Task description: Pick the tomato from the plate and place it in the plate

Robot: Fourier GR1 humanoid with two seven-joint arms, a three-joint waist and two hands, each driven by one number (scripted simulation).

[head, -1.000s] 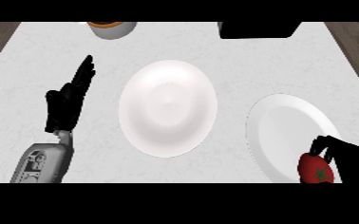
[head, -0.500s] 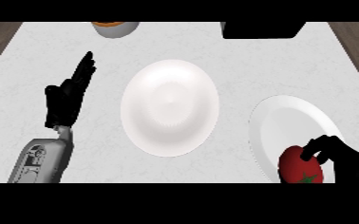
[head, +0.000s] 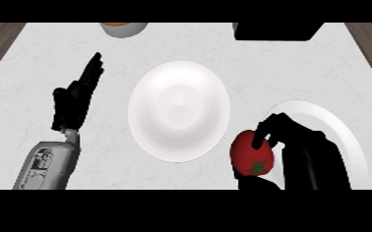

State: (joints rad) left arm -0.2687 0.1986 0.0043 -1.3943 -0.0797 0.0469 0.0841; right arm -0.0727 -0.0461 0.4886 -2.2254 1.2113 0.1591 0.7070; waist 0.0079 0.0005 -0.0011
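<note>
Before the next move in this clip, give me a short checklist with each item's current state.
1. Right hand curled round the tomato: ok.
2. Tomato clear of the right plate: cannot tell; it shows at that plate's left rim.
3. Centre plate bare, ready to take the tomato: ok.
4. Counter between tomato and centre plate free of things: ok.
5. Left hand open at the view's left, apart from the centre plate: ok.
6. Bowl and black box at the far edge, away from the path: ok.
</note>
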